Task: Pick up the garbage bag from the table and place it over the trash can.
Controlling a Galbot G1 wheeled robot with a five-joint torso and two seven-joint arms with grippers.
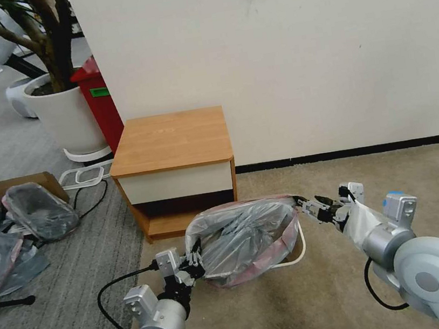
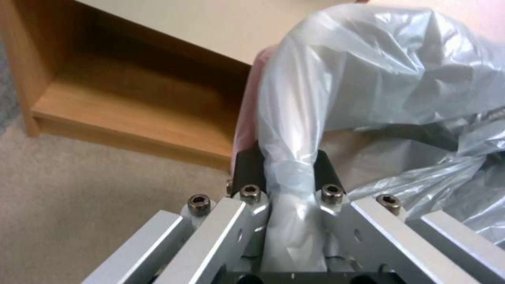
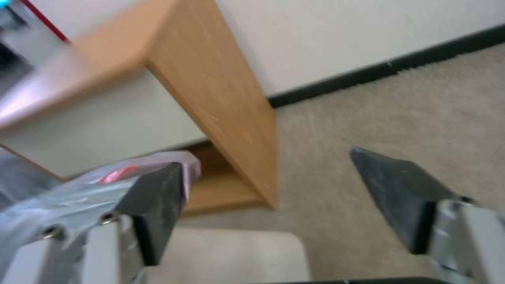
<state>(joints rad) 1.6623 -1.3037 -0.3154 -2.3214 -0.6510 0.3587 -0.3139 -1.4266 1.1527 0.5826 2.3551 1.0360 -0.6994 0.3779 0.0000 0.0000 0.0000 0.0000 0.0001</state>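
Note:
The garbage bag [image 1: 240, 235], grey crinkly plastic with a pink-red rim, hangs spread out in front of the table [image 1: 172, 138], low over the floor. My left gripper [image 1: 195, 260] is shut on the bag's near-left edge; its black fingers [image 2: 247, 169] pinch a bunched fold of the plastic [image 2: 368, 71]. My right gripper [image 1: 308, 207] is at the bag's far-right corner, open with its fingers wide apart [image 3: 266, 157]; the rim of the bag [image 3: 63, 197] lies against the outside of one finger. The cream trash can [image 1: 298, 248] peeks out under the bag, and its rim [image 3: 236, 252] sits just below the right gripper.
A tall red bin [image 1: 99, 102] and a white planter [image 1: 66, 118] stand left of the table by the wall. A heap of grey bags [image 1: 16, 226] and a cardboard box [image 1: 15, 185] lie on the left floor. Beige carpet [image 1: 405, 171] stretches to the right.

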